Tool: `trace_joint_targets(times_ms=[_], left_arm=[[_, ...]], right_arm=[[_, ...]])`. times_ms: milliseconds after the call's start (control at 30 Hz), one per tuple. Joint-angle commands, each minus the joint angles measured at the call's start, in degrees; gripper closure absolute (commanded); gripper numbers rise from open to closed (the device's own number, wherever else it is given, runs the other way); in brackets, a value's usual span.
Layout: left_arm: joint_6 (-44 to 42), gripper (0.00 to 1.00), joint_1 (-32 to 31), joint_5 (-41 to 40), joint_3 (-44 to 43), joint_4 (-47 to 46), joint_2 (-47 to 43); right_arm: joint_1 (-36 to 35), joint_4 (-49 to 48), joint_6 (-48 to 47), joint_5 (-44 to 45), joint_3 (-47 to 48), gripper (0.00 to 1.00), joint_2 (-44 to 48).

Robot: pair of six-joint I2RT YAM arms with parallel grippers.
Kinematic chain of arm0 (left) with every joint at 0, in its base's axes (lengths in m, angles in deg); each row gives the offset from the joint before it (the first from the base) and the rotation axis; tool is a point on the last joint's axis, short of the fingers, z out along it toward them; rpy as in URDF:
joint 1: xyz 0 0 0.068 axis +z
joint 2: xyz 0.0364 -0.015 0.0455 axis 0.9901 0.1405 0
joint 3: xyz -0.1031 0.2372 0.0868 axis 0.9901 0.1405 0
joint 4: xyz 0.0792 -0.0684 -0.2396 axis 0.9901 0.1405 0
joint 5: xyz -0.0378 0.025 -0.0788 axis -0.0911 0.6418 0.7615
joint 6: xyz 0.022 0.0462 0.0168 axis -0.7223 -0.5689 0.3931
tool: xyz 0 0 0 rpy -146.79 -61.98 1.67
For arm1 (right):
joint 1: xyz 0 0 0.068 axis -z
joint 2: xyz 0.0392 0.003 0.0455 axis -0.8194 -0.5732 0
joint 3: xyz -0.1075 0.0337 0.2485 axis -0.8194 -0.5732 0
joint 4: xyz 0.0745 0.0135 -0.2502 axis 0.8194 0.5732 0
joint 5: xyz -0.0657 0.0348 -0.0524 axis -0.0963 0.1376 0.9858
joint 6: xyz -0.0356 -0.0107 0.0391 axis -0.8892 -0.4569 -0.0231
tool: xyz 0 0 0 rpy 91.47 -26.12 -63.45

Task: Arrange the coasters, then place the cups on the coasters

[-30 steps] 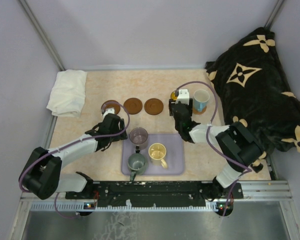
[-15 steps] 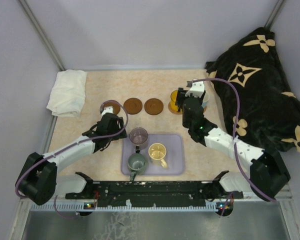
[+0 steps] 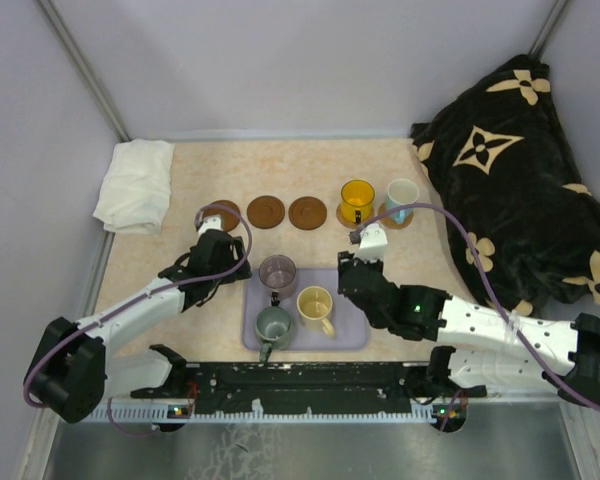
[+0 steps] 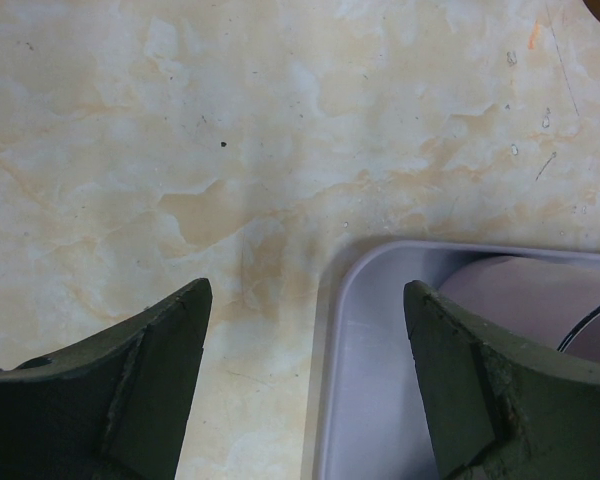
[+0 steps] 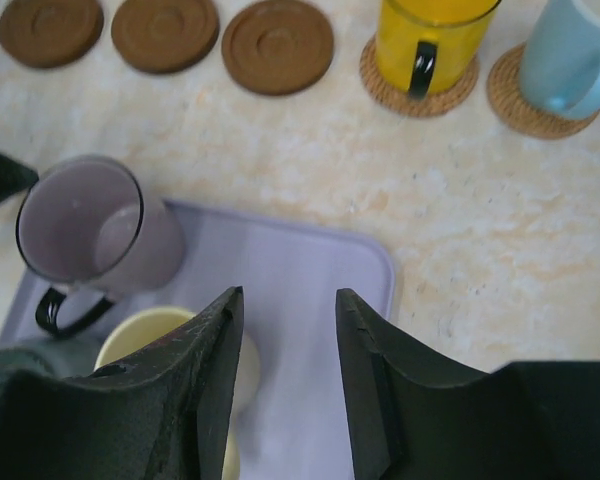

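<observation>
Two robot arms. The left arm (image 3: 140, 298) and the right arm (image 3: 490, 325) are each built of smooth white tubular links joined by chunky, rounded black joints. A thin purple-grey left cable (image 3: 247, 230) loops beside the left arm, and a matching right cable (image 3: 445, 211) arcs over the right arm. A small green light (image 3: 413, 300) glows on a black section of the right arm, and a white block (image 3: 373, 238) sits at its wrist. The left gripper (image 4: 305, 385) has two thick, matte, dark fingers (image 4: 140, 370) tapering to blunt tips. The right gripper (image 5: 285, 385) has similar dark fingers (image 5: 400, 400) with flat inner faces.
</observation>
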Motion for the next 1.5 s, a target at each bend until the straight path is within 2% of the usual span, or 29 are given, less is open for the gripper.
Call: trace_joint_targets(times_ms=[0,300,767,1467], left_arm=[[0.94,0.16,0.44,0.55,0.35,0.55,-1.37],[1.61,0.16,0.46,0.56,0.37,1.01,-1.11],[1.92,0.15,0.46,-0.07,0.72,1.33,-1.22],[1.74,0.15,0.44,0.46,1.05,0.33,-0.05]], right_arm=[[-3.78,11.9,9.18,-4.29,0.68,0.58,-0.24],[-7.35,12.66,10.43,-12.33,-0.51,0.57,-0.37],[-16.04,13.71,16.25,-15.27,2.56,0.56,-9.45],[-15.9,12.74,16.05,-12.26,3.36,0.54,-18.73]])
